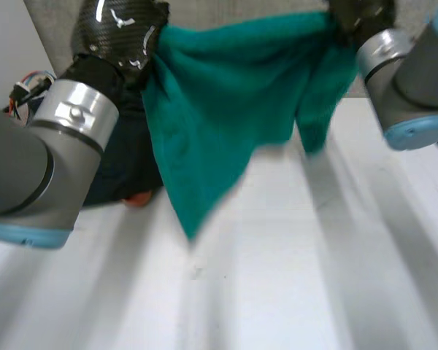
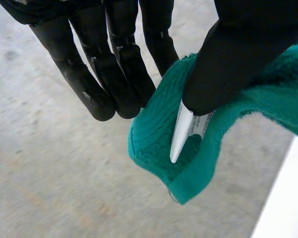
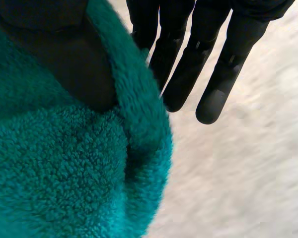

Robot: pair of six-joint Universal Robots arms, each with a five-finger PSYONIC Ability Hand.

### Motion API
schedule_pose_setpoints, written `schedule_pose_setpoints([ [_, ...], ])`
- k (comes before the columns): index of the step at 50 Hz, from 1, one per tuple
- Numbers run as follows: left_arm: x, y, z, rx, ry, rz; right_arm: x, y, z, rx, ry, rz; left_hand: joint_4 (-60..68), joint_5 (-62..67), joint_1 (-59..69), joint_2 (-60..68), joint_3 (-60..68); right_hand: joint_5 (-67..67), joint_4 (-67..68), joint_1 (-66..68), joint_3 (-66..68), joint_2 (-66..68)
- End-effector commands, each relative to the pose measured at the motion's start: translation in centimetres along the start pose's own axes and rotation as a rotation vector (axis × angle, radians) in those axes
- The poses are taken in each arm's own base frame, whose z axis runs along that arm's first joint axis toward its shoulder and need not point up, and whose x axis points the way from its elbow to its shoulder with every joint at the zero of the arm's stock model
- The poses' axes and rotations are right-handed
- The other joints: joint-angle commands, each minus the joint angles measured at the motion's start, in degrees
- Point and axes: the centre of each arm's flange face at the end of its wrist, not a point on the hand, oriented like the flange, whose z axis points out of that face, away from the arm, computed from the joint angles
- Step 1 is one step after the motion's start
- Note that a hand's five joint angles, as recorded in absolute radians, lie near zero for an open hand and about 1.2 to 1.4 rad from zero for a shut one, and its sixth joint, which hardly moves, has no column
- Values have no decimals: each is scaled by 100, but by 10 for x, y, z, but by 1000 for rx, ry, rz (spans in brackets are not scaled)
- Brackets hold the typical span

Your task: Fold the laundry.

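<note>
Held well clear of the white table (image 1: 277, 292): a teal, thick-piled fleece cloth (image 1: 219, 109), strung by its upper edge between the black left hand (image 1: 120, 29) and the black right hand (image 1: 361, 18). Sags a little between the two grips, then drops in a long tapering point on the left hand's side and in a shorter flap below the right hand. Touches the tabletop nowhere in the head view. At the left hand, pinched: thumb (image 2: 228, 64) pressed onto a rolled corner of the cloth, clamping it against the finger nearest it, with the other straight, close-set fingers (image 2: 97, 94) bare and reaching past the fabric. Just beyond that thumb's tip, tucked in the fold, a small white sewn-in label (image 2: 181, 131). At the right hand, clamped likewise: thumb (image 3: 74, 64) sunk into the pile, straight fingers (image 3: 208, 99) side by side behind the cloth's edge, with the fabric wedged between thumb and nearest finger and bulging out thickly under the palm. Beside the left arm's grey joint (image 1: 66, 124), well away from the fingers, a dark blue heap (image 1: 128, 168) with an orange scrap (image 1: 139, 197) at its lower rim; possibly more laundry, but too blurred and too hidden behind the arm to tell.
</note>
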Motion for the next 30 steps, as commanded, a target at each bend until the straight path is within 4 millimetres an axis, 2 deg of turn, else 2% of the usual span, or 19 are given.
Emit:
schedule_pose_setpoints([
  [1, 3, 18, 13, -54, -49, -14, 15, -19, -33, 3, -59, -6, 1138, 1401, 1502, 1142, 1209, 1518, 1181, 1770, 1229, 1316],
  [2, 13, 28, 9, -87, -11, -17, 11, -12, -45, -32, -102, 0, 1138, 1401, 1502, 1142, 1209, 1518, 1181, 1770, 1229, 1316],
  [5, 33, 47, -6, -167, 65, -17, 2, 8, -66, -110, -173, 17, 1138, 1401, 1502, 1142, 1209, 1518, 1181, 1770, 1229, 1316],
  [6, 46, 61, -19, -221, 116, -15, -7, 23, -79, -167, -221, 31, 1138, 1401, 1502, 1142, 1209, 1518, 1181, 1770, 1229, 1316],
  [9, 65, 84, -40, -304, 196, -3, -21, 51, -100, -269, -291, 53, 1138, 1401, 1502, 1142, 1209, 1518, 1181, 1770, 1229, 1316],
  [10, 77, 99, -53, -347, 242, 8, -32, 69, -113, -332, -333, 63, 1138, 1401, 1502, 1142, 1209, 1518, 1181, 1770, 1229, 1316],
  [12, 88, 112, -65, -386, 289, 24, -41, 88, -124, -393, -369, 66, 1138, 1401, 1502, 1142, 1209, 1465, 1129, 1718, 1177, 1264],
  [13, 99, 123, -77, -418, 332, 41, -49, 106, -132, -446, -398, 56, 1138, 1401, 1502, 1142, 1209, 1032, 695, 1284, 743, 831],
  [15, 106, 134, -86, -449, 362, 60, -55, 119, -138, -489, -420, 38, 287, 550, 651, 291, 358, 108, -229, 360, -181, -93],
  [16, 110, 138, -90, -463, 377, 69, -57, 124, -141, -513, -430, 27, -151, 112, 213, -147, -80, -780, -1117, -528, -1069, -981],
  [17, 114, 142, -94, -477, 393, 83, -59, 130, -145, -547, -446, 13, -905, -641, -540, -901, -833, -2488, -2824, -2235, -2776, -2689],
  [19, 115, 144, -97, -492, 404, 101, -60, 129, -147, -571, -457, -1, -1799, -1536, -1435, -1795, -1728, -3811, -4148, -3559, -4100, -4013],
  [21, 113, 138, -98, -501, 408, 112, -58, 124, -148, -605, -474, 1, -3058, -2795, -2694, -3054, -2987, -4168, -4505, -3916, -4457, -4369],
  [23, 110, 130, -96, -501, 404, 110, -54, 118, -146, -613, -476, 8, -3417, -3154, -3053, -3413, -3346, -4588, -4925, -4336, -4877, -4789],
  [27, 91, 101, -84, -480, 354, 73, -34, 87, -133, -584, -440, 30, -4291, -4028, -3927, -4287, -4220, -5111, -5448, -4859, -5400, -5312],
  [28, 81, 88, -78, -472, 319, 37, -24, 76, -127, -569, -415, 40, -4693, -4430, -4329, -4689, -4622, -5362, -5699, -5109, -5651, -5563],
  [30, 71, 78, -72, -469, 279, -11, -14, 70, -122, -566, -386, 55, -4932, -4668, -4567, -4928, -4860, -5482, -5819, -5230, -5771, -5683],
])
